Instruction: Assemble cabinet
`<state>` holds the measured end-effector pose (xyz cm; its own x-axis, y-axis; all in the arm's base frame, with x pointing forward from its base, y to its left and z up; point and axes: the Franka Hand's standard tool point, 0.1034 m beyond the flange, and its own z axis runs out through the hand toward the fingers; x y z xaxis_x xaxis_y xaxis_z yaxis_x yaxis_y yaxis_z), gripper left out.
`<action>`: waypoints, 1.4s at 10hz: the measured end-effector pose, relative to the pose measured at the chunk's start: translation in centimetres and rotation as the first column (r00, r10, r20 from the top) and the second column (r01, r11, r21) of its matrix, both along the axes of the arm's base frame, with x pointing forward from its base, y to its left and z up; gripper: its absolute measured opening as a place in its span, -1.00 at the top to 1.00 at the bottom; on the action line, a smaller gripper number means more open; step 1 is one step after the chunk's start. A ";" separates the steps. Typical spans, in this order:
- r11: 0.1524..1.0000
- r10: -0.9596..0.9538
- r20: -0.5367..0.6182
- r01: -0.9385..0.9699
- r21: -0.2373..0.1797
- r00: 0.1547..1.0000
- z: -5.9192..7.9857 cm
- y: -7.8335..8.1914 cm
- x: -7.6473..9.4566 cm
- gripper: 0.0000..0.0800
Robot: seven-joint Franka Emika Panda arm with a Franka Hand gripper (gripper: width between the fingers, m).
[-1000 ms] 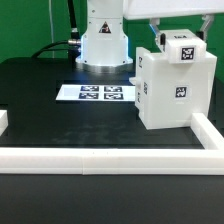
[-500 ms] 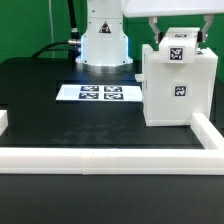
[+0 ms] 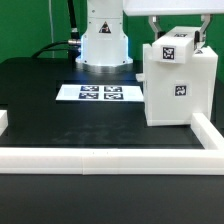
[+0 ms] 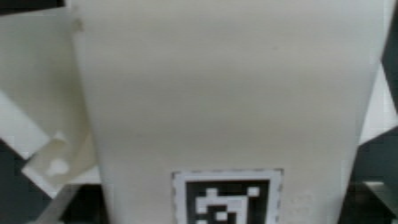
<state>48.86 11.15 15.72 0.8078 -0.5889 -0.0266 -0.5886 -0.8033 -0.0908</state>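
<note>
The cabinet (image 3: 178,85) is a tall white box standing upright on the black table at the exterior view's right, in the corner of the white border rail. It has one tag on top and one on its front face. My gripper (image 3: 176,38) comes down from above with a finger on each side of the cabinet's top and appears shut on it. In the wrist view the cabinet's white face (image 4: 214,100) fills the picture, with a tag (image 4: 228,198) low on it. The finger tips are visible there in the bottom corners.
The marker board (image 3: 100,94) lies flat on the table left of the cabinet. The long low white border rail (image 3: 100,156) runs along the front and turns back at the right. The arm's white base (image 3: 103,40) stands at the back.
The cabinet has turned from an angled stance to square with the rail and shifted slightly to the exterior view's right, with the gripper on top of it.
</note>
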 end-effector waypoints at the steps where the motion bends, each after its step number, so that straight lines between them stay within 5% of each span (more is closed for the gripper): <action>1: 0.999 -0.043 -0.005 0.043 0.001 0.999 0.0 0.0 0.0 -0.40; 6: 0.920 -0.391 -0.046 0.392 0.001 0.919 -0.2 0.2 -0.4 -0.40; 14: 0.729 -0.682 -0.090 0.684 -0.008 0.726 -0.2 0.0 -0.5 -0.40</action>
<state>48.41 11.17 15.49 0.1812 -0.9789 -0.0944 -0.9833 -0.1790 -0.0317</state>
